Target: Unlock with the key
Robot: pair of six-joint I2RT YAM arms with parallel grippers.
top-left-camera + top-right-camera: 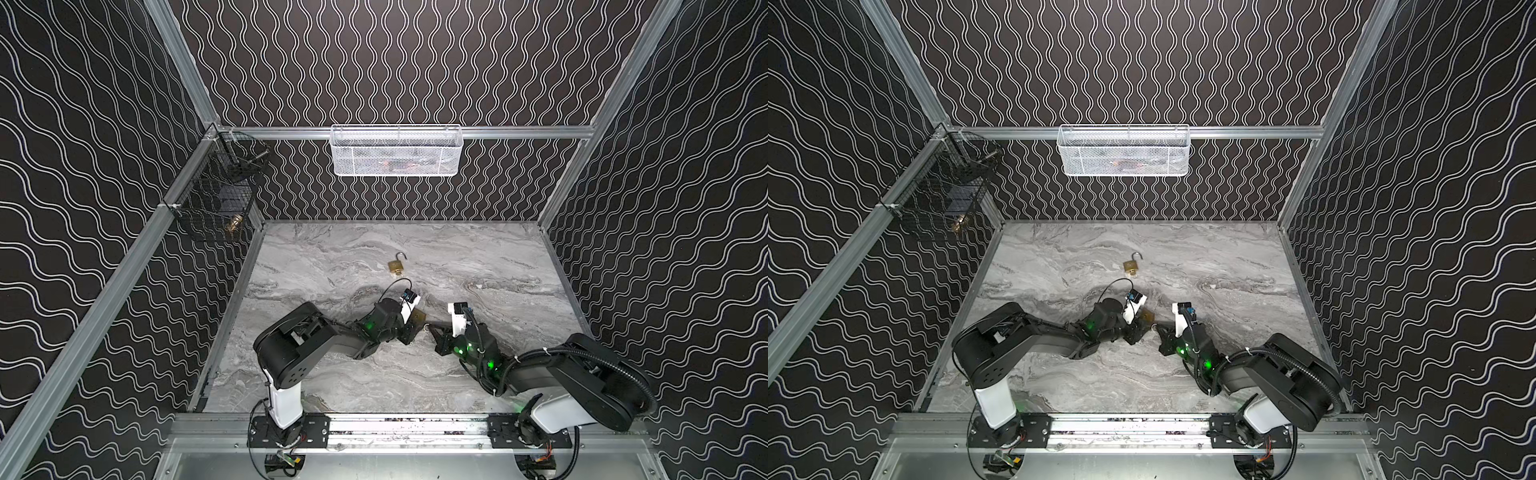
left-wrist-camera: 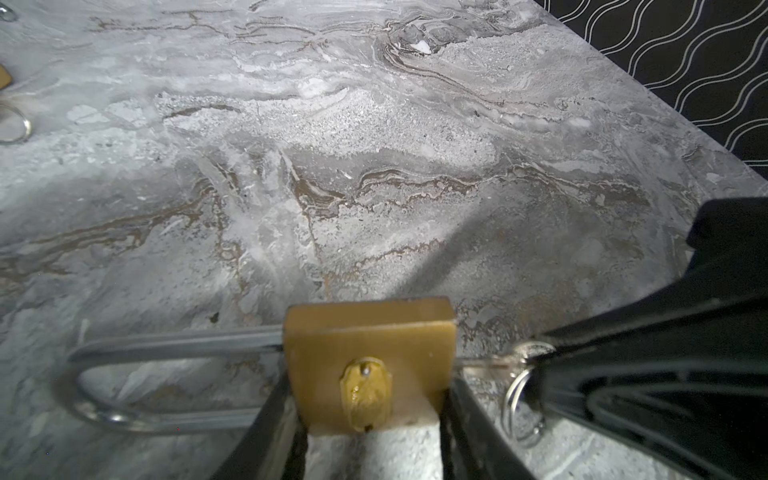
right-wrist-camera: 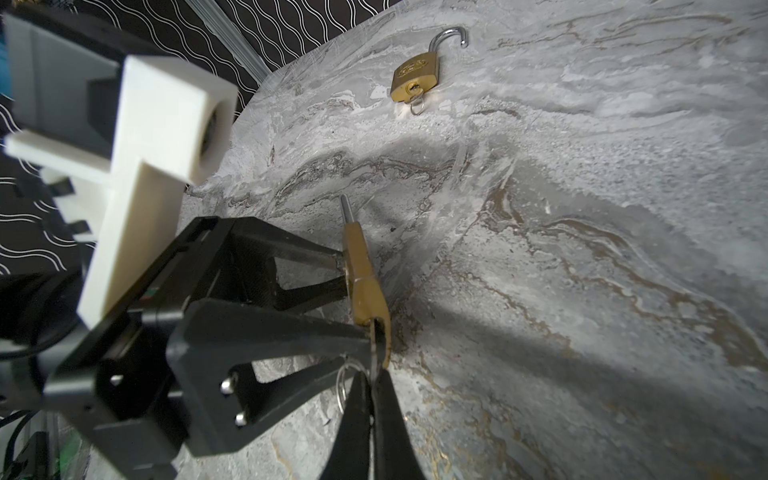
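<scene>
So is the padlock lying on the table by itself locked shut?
No, the loose padlock on the table has its shackle hooked up and out of the brass body.

The brass padlock [image 2: 370, 353], shackle [image 2: 166, 345] closed, is held aloft sideways, silver key [image 2: 486, 363] in its keyhole.

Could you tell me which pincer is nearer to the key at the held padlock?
Right. The right pincer is shut on the key by its head; the left pincer grips the brass padlock, at the key's tip.
</scene>
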